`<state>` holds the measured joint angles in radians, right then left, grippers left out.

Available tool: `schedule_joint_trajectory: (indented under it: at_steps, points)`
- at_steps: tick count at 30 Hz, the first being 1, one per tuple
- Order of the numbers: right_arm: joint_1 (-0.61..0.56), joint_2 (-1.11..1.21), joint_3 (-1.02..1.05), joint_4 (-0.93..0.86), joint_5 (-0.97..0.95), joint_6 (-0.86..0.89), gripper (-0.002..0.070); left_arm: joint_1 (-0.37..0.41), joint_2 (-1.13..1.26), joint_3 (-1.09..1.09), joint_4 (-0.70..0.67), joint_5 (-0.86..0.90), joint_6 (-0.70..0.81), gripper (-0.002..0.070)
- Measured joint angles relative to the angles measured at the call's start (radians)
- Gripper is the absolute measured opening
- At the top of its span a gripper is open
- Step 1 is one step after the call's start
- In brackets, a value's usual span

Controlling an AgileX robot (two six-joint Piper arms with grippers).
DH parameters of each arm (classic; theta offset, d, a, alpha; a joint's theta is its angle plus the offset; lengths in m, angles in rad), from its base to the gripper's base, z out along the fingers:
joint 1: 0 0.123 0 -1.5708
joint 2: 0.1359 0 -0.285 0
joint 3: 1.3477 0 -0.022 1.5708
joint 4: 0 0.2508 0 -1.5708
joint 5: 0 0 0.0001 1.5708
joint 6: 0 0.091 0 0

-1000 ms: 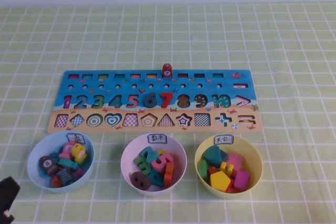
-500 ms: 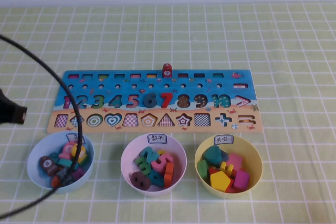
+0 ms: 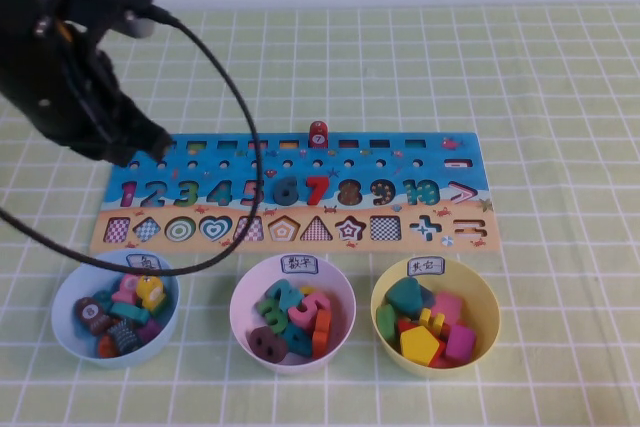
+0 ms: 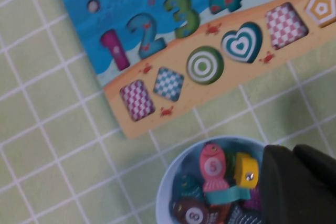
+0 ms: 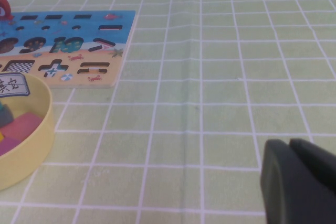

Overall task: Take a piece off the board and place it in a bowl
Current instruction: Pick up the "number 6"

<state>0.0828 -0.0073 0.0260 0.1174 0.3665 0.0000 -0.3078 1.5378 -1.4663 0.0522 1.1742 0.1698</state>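
The dark slate-grey "6" piece [image 3: 287, 190] sits in its slot on the blue number board [image 3: 420, 152], beside the red "7" [image 3: 316, 190]. The white-pink bowl [image 3: 345, 292], holding several number pieces, stands in front of the board's middle. My left gripper [image 3: 150, 139] is shut and empty above the board's left end, well to the left of the "6". In the left wrist view the gripper [image 4: 291, 153] hangs over the light blue bowl [image 4: 168, 182], with the board's left end [image 4: 79, 14] showing. My right gripper [image 5: 289, 148] is shut and empty, low over the tablecloth, outside the high view.
A light blue bowl [image 3: 65, 297] at front left and a yellow bowl [image 3: 490, 307] at front right hold several pieces. A small red peg [image 3: 318, 133] stands at the board's far edge. The left arm's black cable [image 3: 250, 147] loops over the board's left half.
My left arm has swung up from the front left corner into view and now reaches over the board's left end, its cable trailing across the board. The pieces and bowls have not moved.
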Motion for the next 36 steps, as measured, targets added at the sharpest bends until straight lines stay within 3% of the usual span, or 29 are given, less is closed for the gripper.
schedule_joint_trajectory:
  at_steps: [6,15,18,22,25,36]
  points:
    - [0.000,0.000,0.000,0.000,0.000,0.000,-0.0017,-0.090,0.160,-0.136,0.004,0.002,0.000,-0.0003]
    - [0.000,0.000,0.000,0.000,0.000,0.000,-0.0017,-0.118,0.406,-0.368,-0.052,0.048,0.002,0.0011]
    - [0.000,0.000,0.000,0.000,0.000,0.000,-0.0017,-0.118,0.490,-0.439,-0.094,0.051,0.002,0.0078]
    - [0.000,0.000,0.000,0.000,0.000,0.000,-0.0017,-0.126,0.569,-0.494,-0.140,0.053,0.002,0.0252]
    - [0.000,0.000,0.000,0.000,0.000,0.000,-0.0017,-0.140,0.608,-0.510,-0.144,0.053,-0.002,0.0333]
    - [0.000,0.000,0.000,0.000,0.000,0.000,-0.0017,-0.158,0.679,-0.521,-0.147,0.030,-0.047,0.0367]
